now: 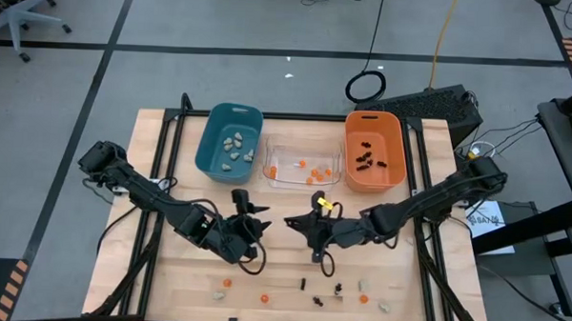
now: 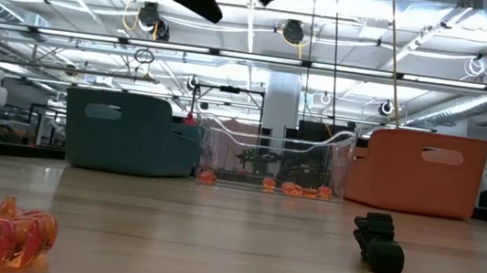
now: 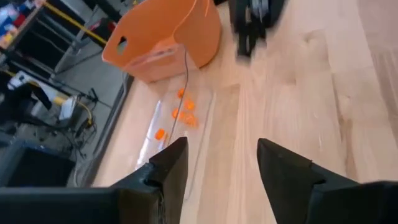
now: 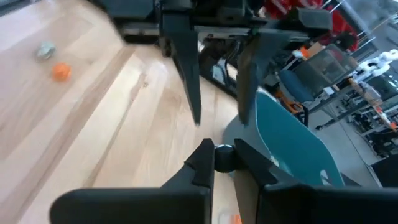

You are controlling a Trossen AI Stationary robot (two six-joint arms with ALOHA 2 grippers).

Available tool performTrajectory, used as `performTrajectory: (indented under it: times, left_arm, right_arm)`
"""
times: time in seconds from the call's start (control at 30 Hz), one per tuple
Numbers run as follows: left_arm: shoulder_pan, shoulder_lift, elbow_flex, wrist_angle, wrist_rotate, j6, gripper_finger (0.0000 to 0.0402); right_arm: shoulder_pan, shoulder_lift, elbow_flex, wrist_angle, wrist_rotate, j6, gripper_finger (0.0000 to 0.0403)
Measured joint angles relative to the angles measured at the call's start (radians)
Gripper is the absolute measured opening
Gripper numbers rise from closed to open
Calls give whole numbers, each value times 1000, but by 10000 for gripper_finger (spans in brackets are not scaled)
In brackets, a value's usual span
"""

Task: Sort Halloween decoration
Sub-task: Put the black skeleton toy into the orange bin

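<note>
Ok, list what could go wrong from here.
1. The left end effector, open, and the right end effector face each other tip to tip over mid-table; they could collide.
2. The right one pinches a small dark trinket at its very fingertips; it might slip out.
3. The black pieces lie in the orange bin, yet the trinket hangs nearer the clear bin; a misdrop is possible.

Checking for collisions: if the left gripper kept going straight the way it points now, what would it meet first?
Probably the right gripper: the left gripper, open and empty, points across mid-table toward it. The orange bin stands off to the side. Depth is uncertain; it might pass under the other gripper.
</note>
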Motion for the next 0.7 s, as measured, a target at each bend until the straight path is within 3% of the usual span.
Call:
performTrajectory:
  times: [0.23,0.53,0.7]
  left_arm:
    - [0,0,0,-73,4,-102,176]
    - [1,0,0,-41,7,-123,173]
    - [1,0,0,9,15,-122,173]
  right_arm:
    - [34,-135,0,-262,1,2,17]
    - [65,-287,0,-543,-1,97,18]
    - [17,-375,0,-689,-2,119,14]
